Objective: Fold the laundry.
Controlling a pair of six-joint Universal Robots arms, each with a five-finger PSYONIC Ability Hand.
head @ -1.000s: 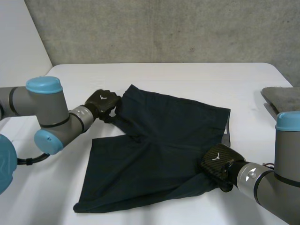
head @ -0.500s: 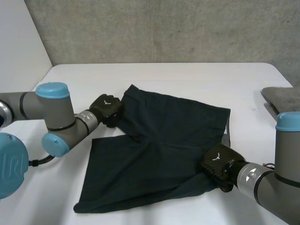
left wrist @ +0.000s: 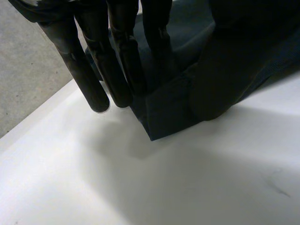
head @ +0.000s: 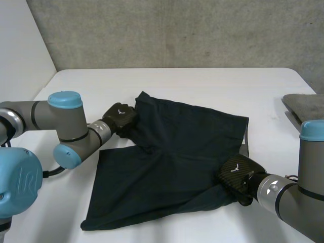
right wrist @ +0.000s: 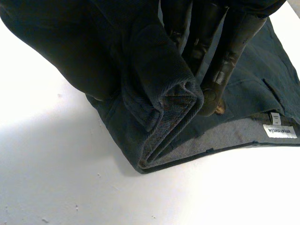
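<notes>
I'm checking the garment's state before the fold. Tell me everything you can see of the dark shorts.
The shorts are dark navy, of a woven-looking cloth, spread mostly flat with a few creases on the white table. Their lighter grey inside and a white label show at the waist opening. The left hand is at the far leg's hem. The right hand pinches a doubled-over near corner by the waist.

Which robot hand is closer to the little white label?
Right. The right robot hand pinches the shorts beside the label; the left robot hand is at the far leg's hem.
</notes>
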